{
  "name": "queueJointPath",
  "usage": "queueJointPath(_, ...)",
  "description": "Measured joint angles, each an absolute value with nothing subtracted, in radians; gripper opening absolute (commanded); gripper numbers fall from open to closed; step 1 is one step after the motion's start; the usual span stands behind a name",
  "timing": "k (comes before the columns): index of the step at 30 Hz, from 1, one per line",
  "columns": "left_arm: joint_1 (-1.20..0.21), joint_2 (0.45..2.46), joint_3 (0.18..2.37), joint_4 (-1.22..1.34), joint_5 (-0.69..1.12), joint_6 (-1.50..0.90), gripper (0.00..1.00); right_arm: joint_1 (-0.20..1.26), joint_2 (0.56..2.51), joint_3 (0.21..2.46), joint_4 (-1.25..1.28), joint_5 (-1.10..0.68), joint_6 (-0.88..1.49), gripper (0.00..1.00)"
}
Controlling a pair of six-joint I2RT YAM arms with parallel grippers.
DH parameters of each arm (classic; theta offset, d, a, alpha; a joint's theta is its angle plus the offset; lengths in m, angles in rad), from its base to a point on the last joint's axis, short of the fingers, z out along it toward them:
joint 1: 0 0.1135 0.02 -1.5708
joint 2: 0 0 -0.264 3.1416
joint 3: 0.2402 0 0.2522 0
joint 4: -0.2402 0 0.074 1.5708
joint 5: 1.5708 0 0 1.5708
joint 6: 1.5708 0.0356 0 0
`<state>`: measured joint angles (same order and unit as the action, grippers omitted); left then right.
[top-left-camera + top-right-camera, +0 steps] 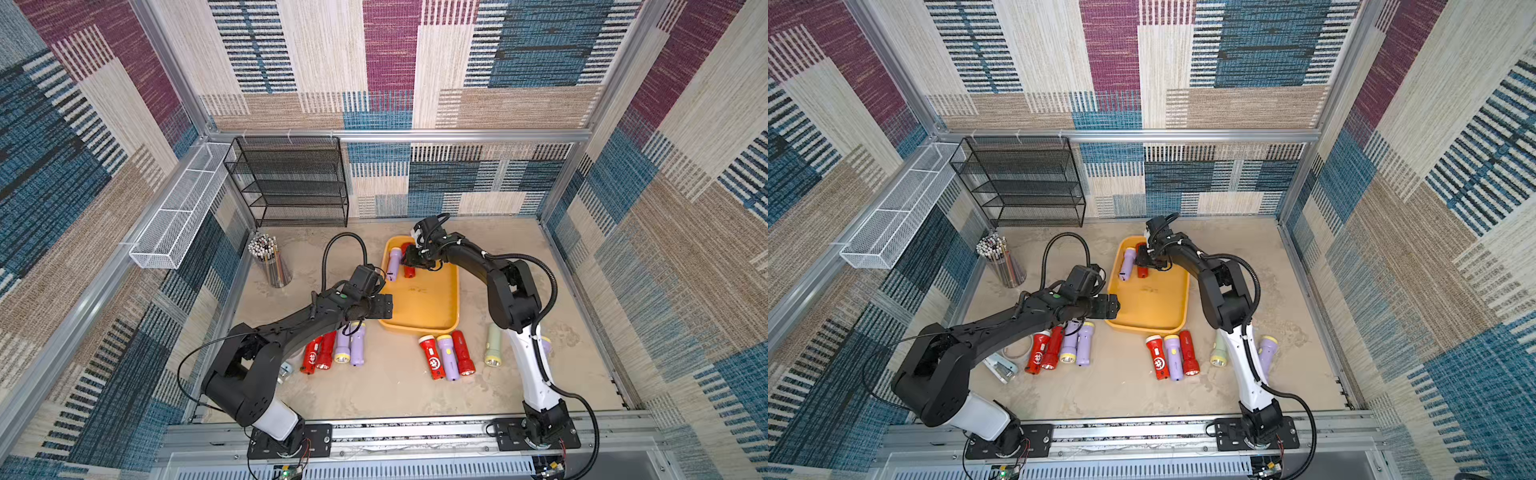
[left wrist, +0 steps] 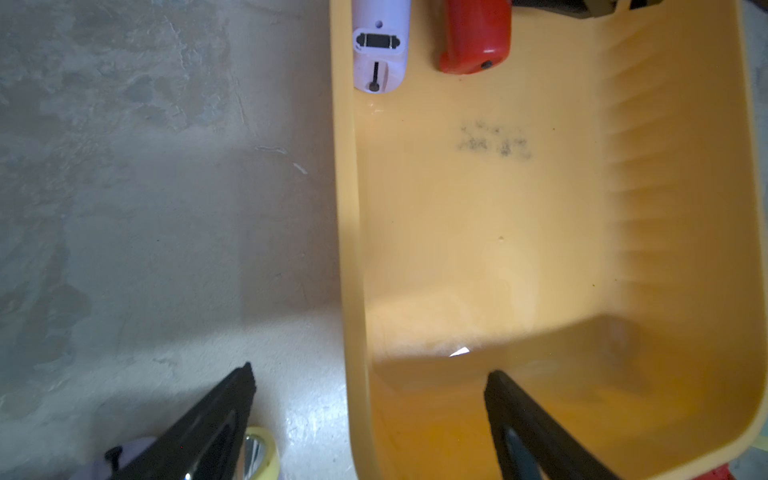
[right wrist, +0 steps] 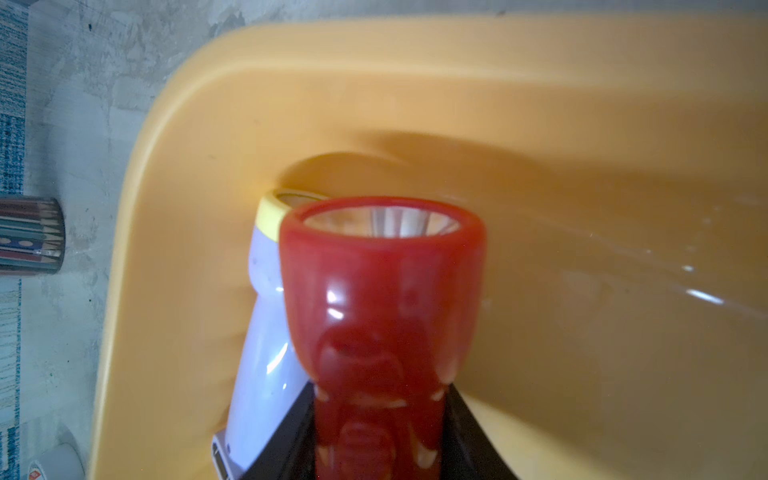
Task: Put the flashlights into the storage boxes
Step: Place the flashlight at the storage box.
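Observation:
The yellow-orange storage box lies mid-table. A lilac flashlight rests in its far left corner. Beside it is a red flashlight, low over the tray floor, with my right gripper opening around its handle. My left gripper hangs open over the tray's near left rim with nothing between its fingers. Several flashlights lie on the table in front of the tray: a left group under my left arm and a right group, with a pale green one.
A black mesh rack stands at the back left, and a white wire basket hangs on the left wall. A cup of pencils stands left of the tray. A stapler lies by my left arm.

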<state>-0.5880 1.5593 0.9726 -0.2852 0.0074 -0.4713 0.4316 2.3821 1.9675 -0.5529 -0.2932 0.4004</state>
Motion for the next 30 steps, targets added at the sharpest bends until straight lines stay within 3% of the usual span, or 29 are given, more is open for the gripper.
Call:
queueJointPath(9, -0.598, 1.559, 0.974, -0.286, 0.007, -0.475, 0.9, 0.45, 2.474, 2.133, -0.613, -0.323, 0.4, 0.46)
queueJointPath(16, -0.598, 1.532, 0.974, -0.288, 0.003, -0.475, 0.9, 0.455, 2.441, 2.054, -0.612, -0.33, 0.4, 0.5)
queueJointPath(25, -0.598, 1.476, 0.962, -0.31, -0.013, -0.475, 0.9, 0.472, 2.4, 1.989, -0.577, -0.342, 0.404, 0.66)
queueJointPath(30, -0.598, 1.445, 0.943, -0.319, -0.024, -0.475, 0.9, 0.477, 2.375, 1.989, -0.575, -0.337, 0.403, 0.68)
